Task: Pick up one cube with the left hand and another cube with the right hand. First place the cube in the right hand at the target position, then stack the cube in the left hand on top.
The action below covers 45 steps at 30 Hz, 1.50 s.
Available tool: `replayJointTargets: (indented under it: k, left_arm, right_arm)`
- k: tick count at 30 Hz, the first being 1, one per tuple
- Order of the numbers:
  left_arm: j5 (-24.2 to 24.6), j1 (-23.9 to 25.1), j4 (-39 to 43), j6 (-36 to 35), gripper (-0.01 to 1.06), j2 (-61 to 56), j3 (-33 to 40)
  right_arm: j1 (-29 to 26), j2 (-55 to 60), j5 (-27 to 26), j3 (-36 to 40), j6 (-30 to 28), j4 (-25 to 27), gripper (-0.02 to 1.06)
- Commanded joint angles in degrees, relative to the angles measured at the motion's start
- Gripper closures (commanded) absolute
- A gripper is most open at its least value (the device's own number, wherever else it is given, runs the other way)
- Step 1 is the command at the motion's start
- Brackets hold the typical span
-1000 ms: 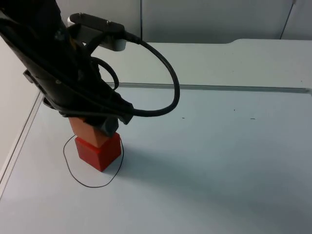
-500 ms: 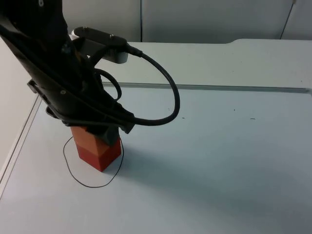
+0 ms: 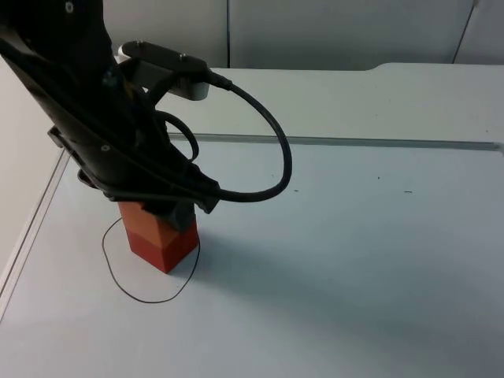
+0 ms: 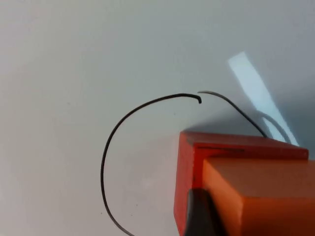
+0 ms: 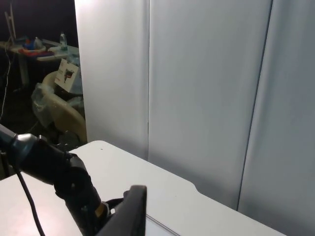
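Note:
A red cube (image 3: 168, 246) stands inside the thin black circle (image 3: 126, 283) drawn on the white table at the left. An orange cube (image 3: 139, 221) rests squarely on top of it. My left gripper (image 3: 160, 211) is shut on the orange cube, and the arm covers most of it from above. In the left wrist view a black fingertip (image 4: 201, 212) presses the side of the orange cube (image 4: 261, 196), with the red cube (image 4: 193, 162) right under it and the circle line (image 4: 109, 147) curving around. My right gripper (image 5: 130, 216) waits raised off the table, facing the partition wall.
The white table (image 3: 354, 260) stretches bare to the right of the stack. Its left edge (image 3: 31, 228) runs close to the circle. A grey partition wall (image 3: 331, 31) closes the far side.
The left arm has come down and the orange cube has dropped from just above the red cube onto its top, lined up with it. The red cube stayed put.

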Motion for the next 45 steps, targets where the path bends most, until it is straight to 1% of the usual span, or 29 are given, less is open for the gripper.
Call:
replayJointTargets:
  k: [1,2,3,4,5,6,9,12,13,17,18,22,23,26,27,28,30,31,32,34,37,38,42,43,45]
  left_arm:
    - [-0.55,-0.02,0.22,0.10,0.55,0.28,-0.15]
    - [-0.26,-0.02,0.22,0.10,0.46,0.28,-0.15]
    - [0.05,-0.02,-0.02,-0.01,0.40,0.28,-0.15]
    - [0.05,-0.02,-0.02,-0.01,0.40,0.28,-0.15]
    - [0.30,-0.02,-0.02,-0.16,0.35,0.28,-0.15]
    - [0.60,-0.02,-0.02,-0.16,0.32,0.15,-0.15]
    - [1.53,-0.02,-0.02,-0.16,0.32,-0.57,-0.43]
    - [4.78,-0.02,-0.02,-0.16,0.32,-3.04,-2.46]
    - [4.78,-0.02,-0.02,-0.16,0.32,-3.04,-2.46]
    - [8.19,-0.02,-0.02,-0.16,0.32,-7.80,-6.12]
    - [8.19,-0.02,-0.02,-0.16,0.32,-7.80,-6.12]
    - [13.78,-0.02,-0.20,-0.16,0.32,-15.31,-11.69]
    - [13.78,-0.02,-0.20,-0.16,0.32,-15.31,-11.69]
    - [16.15,-0.02,-1.59,-0.16,0.32,-22.96,-14.52]
    - [16.15,-0.02,-1.99,-0.16,0.32,-25.47,-14.82]
    - [16.15,-0.02,-1.99,-0.16,0.32,-25.47,-14.82]
    - [16.25,-0.02,-2.26,0.09,0.32,-31.96,-14.70]
    - [16.50,-0.02,-2.37,0.23,0.32,-34.66,-14.00]
    - [16.50,-0.02,-2.37,0.23,0.32,-34.66,-14.00]
    - [15.42,-0.02,-2.66,2.40,0.32,-43.19,-10.48]
    - [13.43,-0.02,-2.78,2.62,0.32,-52.66,-3.42]
    - [13.43,-0.02,-2.78,2.62,0.32,-52.66,-3.42]
    - [12.63,-0.02,-2.78,3.11,0.32,-64.44,8.31]
    - [12.63,-0.02,-2.78,3.11,0.32,-64.44,8.31]
    - [12.84,-0.02,-2.78,3.11,0.32,-70.04,13.97]
  right_arm:
    - [-0.20,-0.13,-0.24,0.24,0.28,-0.59,0.07]
    - [-0.20,-0.13,-0.13,0.24,0.26,-0.59,0.07]
    - [-0.20,-0.13,0.06,0.24,0.26,-0.59,0.07]
    - [-0.20,-0.13,0.06,0.24,0.26,-0.59,0.07]
    - [-0.20,-0.13,0.22,0.24,0.26,-0.59,0.07]
    - [-0.20,-0.13,0.22,0.24,0.26,-0.59,0.07]
    - [-0.20,-0.13,0.22,0.24,0.26,-0.59,0.07]
    - [-0.20,-0.13,0.22,0.24,0.26,-0.59,0.07]
    - [-0.20,-0.13,0.22,0.24,0.26,-0.59,0.07]
    - [-0.20,-0.13,0.22,0.24,0.26,-0.59,0.07]
    - [-0.20,-0.13,0.22,0.24,0.26,-0.59,0.07]
    - [-0.20,-0.13,0.22,0.24,0.26,-0.59,0.07]
    - [-0.20,-0.13,0.22,0.24,0.26,-0.59,0.07]
    - [-0.20,-0.13,-0.22,0.24,0.03,-0.84,0.07]
    - [-0.20,-0.13,-0.31,0.24,-0.55,-0.84,0.07]
    - [-0.20,-0.13,-0.31,0.24,-0.55,-0.84,0.07]
    - [-0.20,-0.13,0.01,0.24,-2.39,-0.84,0.07]
    - [-0.20,-0.13,0.23,0.37,-2.51,-0.84,0.07]
    - [-0.20,-0.13,0.23,0.37,-2.51,-0.84,0.07]
    - [-0.20,-0.25,-0.15,2.20,-2.51,-0.59,0.07]
    - [-0.20,-0.45,-2.48,7.19,-2.51,-0.38,0.07]
    - [-0.20,-0.45,-2.48,7.19,-2.51,-0.38,0.07]
    - [-0.20,-0.50,-6.06,15.12,-2.92,1.15,0.07]
    - [-0.20,-0.50,-6.06,15.12,-2.92,1.15,0.07]
    - [-0.20,-0.85,-6.45,18.23,-2.92,2.12,0.07]
